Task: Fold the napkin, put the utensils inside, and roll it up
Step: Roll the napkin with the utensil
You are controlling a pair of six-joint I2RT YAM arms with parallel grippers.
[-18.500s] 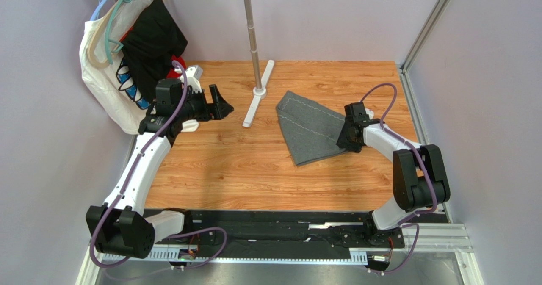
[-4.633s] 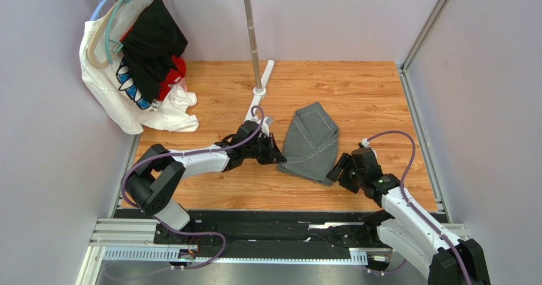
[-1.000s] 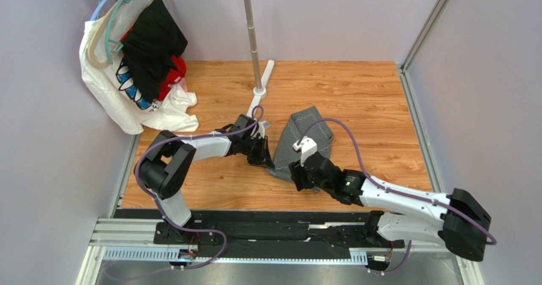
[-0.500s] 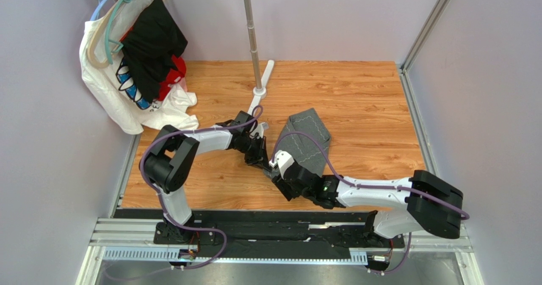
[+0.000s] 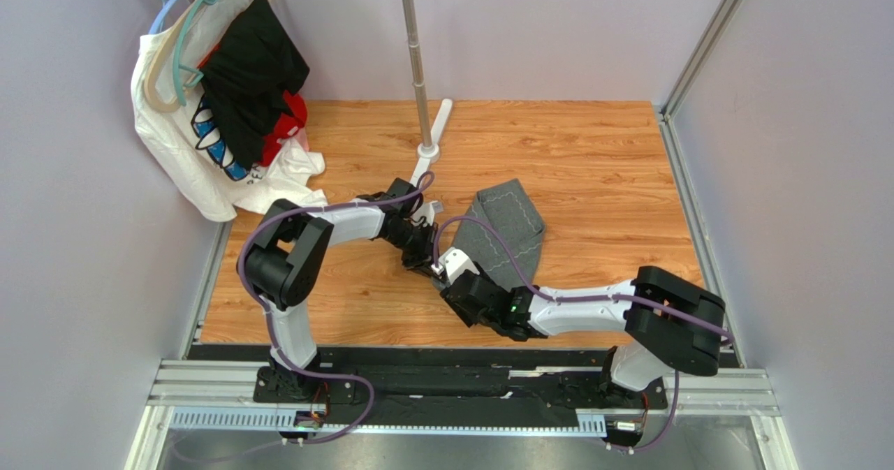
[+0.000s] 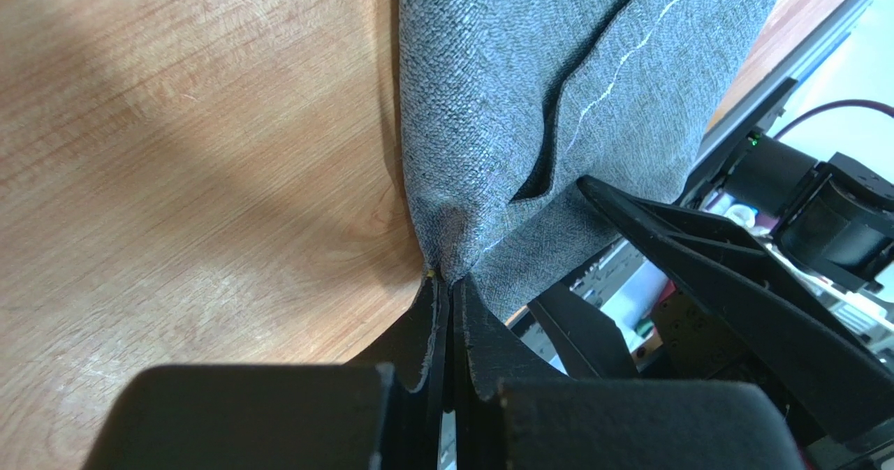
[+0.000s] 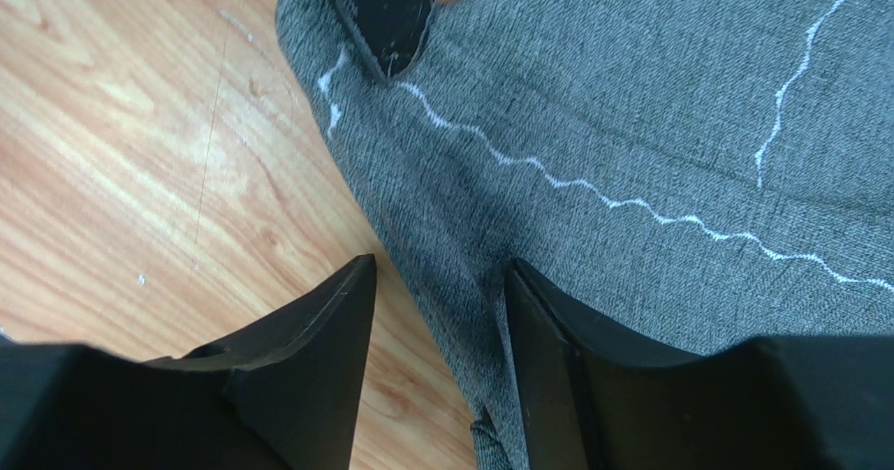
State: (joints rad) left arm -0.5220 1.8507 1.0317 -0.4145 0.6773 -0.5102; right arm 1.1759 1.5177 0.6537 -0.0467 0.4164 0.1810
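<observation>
Napkin (image 5: 506, 227) long axis near-left to far-right; left tool (image 6: 449, 287) pinching near corner; right tool (image 7: 441, 269) parted.

Left claw (image 6: 446, 287) pinched tight; right claw (image 7: 439, 273) spread, close beside it.

A folded grey napkin (image 5: 514, 213) lies on the wooden tabletop (image 5: 609, 166), stretching beyond the left jaws and right jaws, which meet at its corner.
</observation>
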